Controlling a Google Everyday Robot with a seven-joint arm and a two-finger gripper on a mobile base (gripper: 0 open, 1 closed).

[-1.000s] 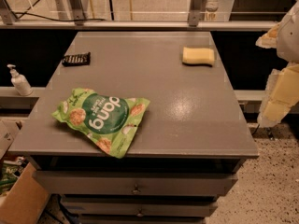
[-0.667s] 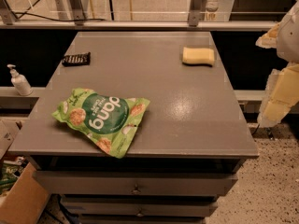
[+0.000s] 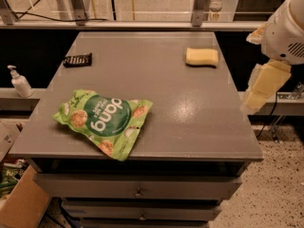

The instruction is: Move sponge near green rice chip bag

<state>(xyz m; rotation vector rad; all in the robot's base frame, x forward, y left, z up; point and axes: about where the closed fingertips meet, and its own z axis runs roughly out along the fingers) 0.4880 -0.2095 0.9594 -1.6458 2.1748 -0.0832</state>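
Observation:
The pale yellow sponge [image 3: 202, 57] lies flat on the grey table [image 3: 190, 113], near its far right corner. The green rice chip bag [image 3: 103, 120] lies crinkled near the table's front left edge, well apart from the sponge. My gripper [image 3: 264, 82] hangs off the table's right side, beyond the edge. It is to the right of the sponge, nearer the camera, and touches nothing.
A small black ridged object [image 3: 77, 60] lies at the table's far left. A white pump bottle [image 3: 20, 82] stands on a ledge to the left. Drawers [image 3: 137, 190] sit under the tabletop. A cardboard box [image 3: 21, 203] is on the floor at lower left.

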